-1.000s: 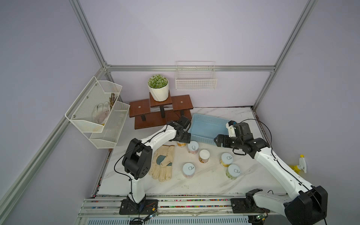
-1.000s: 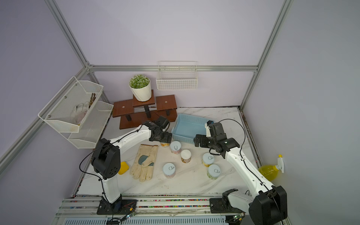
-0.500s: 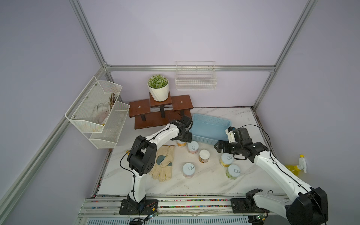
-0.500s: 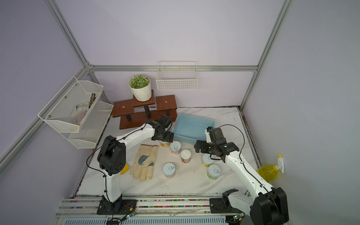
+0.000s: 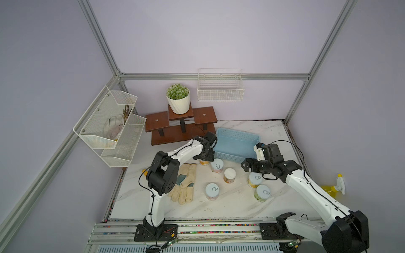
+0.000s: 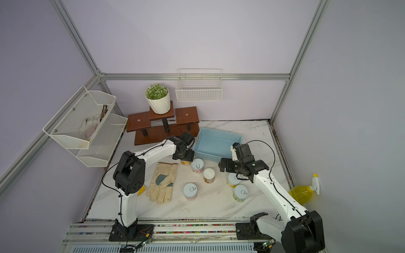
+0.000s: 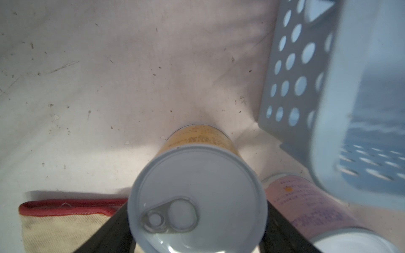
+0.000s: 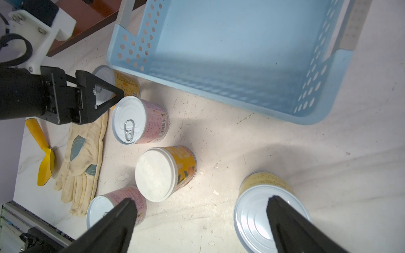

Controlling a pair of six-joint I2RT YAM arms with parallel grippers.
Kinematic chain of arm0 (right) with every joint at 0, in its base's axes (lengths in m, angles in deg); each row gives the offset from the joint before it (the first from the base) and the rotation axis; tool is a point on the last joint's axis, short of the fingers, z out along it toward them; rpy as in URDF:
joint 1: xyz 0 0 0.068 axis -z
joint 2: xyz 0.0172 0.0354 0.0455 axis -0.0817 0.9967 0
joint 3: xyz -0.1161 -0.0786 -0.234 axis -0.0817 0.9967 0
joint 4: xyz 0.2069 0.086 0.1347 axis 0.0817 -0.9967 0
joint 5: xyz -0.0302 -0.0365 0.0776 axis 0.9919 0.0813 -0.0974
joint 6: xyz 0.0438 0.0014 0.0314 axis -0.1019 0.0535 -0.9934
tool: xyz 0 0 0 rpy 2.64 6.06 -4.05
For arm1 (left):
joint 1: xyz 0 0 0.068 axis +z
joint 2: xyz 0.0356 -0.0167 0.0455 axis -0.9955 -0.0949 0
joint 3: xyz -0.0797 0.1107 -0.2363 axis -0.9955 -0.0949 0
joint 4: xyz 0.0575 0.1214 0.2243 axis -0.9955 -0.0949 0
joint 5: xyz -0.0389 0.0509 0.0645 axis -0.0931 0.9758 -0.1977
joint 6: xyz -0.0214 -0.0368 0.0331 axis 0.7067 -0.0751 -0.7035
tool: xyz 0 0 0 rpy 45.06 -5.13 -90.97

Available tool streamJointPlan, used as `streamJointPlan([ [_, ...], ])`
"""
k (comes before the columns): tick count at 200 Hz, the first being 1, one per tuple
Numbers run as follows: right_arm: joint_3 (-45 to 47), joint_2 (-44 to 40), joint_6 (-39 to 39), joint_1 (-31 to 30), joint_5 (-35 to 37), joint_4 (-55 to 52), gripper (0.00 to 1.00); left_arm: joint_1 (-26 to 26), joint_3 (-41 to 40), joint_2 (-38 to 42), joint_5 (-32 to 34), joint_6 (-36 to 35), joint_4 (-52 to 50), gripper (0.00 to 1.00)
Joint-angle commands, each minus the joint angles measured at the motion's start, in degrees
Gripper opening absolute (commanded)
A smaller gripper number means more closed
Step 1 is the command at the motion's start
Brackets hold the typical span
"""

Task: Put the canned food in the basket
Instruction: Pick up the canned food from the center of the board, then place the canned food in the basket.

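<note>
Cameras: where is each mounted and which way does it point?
Top views: high above the front rail, looking down and back over the marble table; both arms show: left claw, right claw.
Left wrist: on the left arm, looking down past its fingers at the yellow-labelled tin they are closing on.
Right wrist: on the right arm, looking down between its open fingers toward the white-topped tin.
Shared: every view shows the blue basket; the right wrist also sees the left claw.

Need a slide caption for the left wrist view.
Left claw closing on a yellow-label tin, blue basket and pink tin alongside.
</note>
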Motion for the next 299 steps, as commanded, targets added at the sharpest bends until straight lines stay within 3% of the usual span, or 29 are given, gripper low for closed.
streamJointPlan([
  [1,0.79,-0.65,-0.34,-0.32,-0.03,0.18,0.99,0.19,1.09,0.21,0.08,0.07,0.2,0.78],
  [45,1.54,-1.41,-1.38,-0.32,1.94,0.69,0.99,0.11,1.28,1.19,1.58,-0.37,-0.8,0.76],
  [104,3.69,-1.76,-7.26,-0.24,7.78,2.75,0.99,-0.12,1.74,9.3,5.97,-2.13,-3.71,0.75],
  [160,6.09,-2.23,-7.72,-0.17,1.69,10.84,0.99,-1.67,10.08,12.58,4.17,-7.02,-6.94,0.75],
  [210,10.65,-7.13,-7.69,-0.14,5.68,18.33,0.99,-2.31,25.06,4.53,0.24,-9.69,-9.0,0.75],
  [256,12.46,-11.54,-6.8,-0.15,13.98,15.66,0.99,-2.84,38.16,-6.01,-3.88,-10.92,-9.34,0.75],
  [299,12.77,-14.6,-6.73,-0.18,15.49,13.83,0.99,-3.81,46.91,-14.94,-5.84,-11.99,-9.25,0.73],
])
